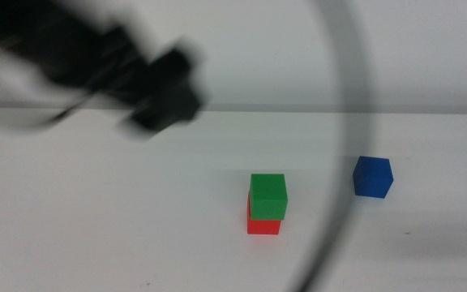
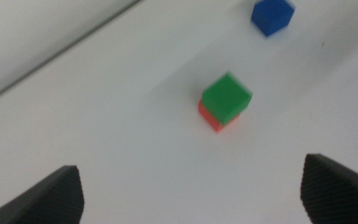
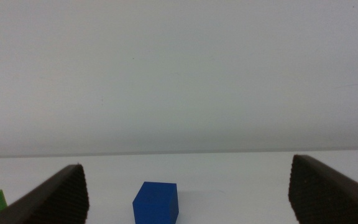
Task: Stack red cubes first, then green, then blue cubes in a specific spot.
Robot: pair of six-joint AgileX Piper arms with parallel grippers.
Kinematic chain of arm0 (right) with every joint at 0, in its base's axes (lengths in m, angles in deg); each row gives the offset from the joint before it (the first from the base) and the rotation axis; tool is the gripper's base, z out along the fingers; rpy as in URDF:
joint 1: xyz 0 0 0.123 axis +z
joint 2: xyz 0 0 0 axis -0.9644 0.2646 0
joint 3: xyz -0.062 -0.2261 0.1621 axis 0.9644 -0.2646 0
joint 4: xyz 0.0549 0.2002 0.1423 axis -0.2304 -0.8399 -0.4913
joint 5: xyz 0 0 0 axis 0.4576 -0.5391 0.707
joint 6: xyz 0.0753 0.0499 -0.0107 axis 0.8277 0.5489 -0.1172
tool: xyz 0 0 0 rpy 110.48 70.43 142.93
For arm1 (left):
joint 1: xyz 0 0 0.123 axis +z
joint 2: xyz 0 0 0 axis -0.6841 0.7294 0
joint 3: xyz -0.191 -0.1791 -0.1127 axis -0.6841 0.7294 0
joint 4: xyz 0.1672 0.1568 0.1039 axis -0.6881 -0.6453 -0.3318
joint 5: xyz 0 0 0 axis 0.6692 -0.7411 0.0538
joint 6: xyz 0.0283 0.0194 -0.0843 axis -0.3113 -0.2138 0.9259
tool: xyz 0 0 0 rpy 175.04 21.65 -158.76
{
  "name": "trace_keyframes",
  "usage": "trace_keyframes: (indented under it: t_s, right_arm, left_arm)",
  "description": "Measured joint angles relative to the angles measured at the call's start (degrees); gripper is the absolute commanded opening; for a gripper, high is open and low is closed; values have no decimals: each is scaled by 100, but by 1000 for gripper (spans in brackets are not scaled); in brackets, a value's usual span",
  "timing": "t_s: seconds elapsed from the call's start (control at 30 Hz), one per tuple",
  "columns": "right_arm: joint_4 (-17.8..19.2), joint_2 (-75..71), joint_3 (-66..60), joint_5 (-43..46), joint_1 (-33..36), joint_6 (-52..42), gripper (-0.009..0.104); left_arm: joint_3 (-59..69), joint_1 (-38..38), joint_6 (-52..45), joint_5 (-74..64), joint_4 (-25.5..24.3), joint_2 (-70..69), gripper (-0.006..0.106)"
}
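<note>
The left claw [image 2: 191,193] is held spread wide with nothing in it, raised above the table [image 1: 96,227] off to the left of the stack, probably because its part is finished. The green cube [image 1: 267,195] is already sat on the red cube [image 1: 263,225], a bit skewed but resting fine, so that patch of table can be taken as the chosen spot. The right claw [image 3: 188,190] is also spread and empty, held well above the table with the blue cube [image 3: 156,201] ahead of and below it, which looks like a pickup being set up. The blue one is parked well apart, right of the stack.
</note>
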Motion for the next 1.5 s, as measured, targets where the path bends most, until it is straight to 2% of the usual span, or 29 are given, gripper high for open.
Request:
trace_keyframes:
  t_s: [0.17,0.27,0.43,0.87,1.0,1.1,1.17,1.33,1.4,1.5]
  right_arm:
    - [0,0,0,9,0,0,85]
    - [0,0,0,9,0,0,85]
    - [0,0,0,9,0,0,85]
    - [0,0,0,184,0,0,85]
    - [-169,35,167,71,0,223,85]
    - [-194,697,1125,-644,0,312,85]
    - [-85,1579,2052,-1560,0,397,85]
    - [64,3902,4260,-4589,0,506,85]
    - [17,4596,4855,-5252,0,596,85]
    - [-126,5511,5434,-5621,0,596,85]
  left_arm:
    - [1870,750,-167,906,664,-1815,94]
    - [2265,994,-205,1103,948,-2398,94]
    - [2366,1115,-205,1232,1233,-2502,94]
    - [2374,1115,-205,1342,1191,-2502,94]
    - [2374,1115,-205,1342,1181,-2502,94]
    - [2374,1115,-205,1342,1181,-2502,94]
    - [2374,1115,-205,1342,1181,-2502,94]
    - [2374,1115,-205,1347,1181,-2502,94]
    - [2374,1115,-205,1347,1181,-2502,94]
    - [2374,1115,-205,1347,1181,-2502,94]
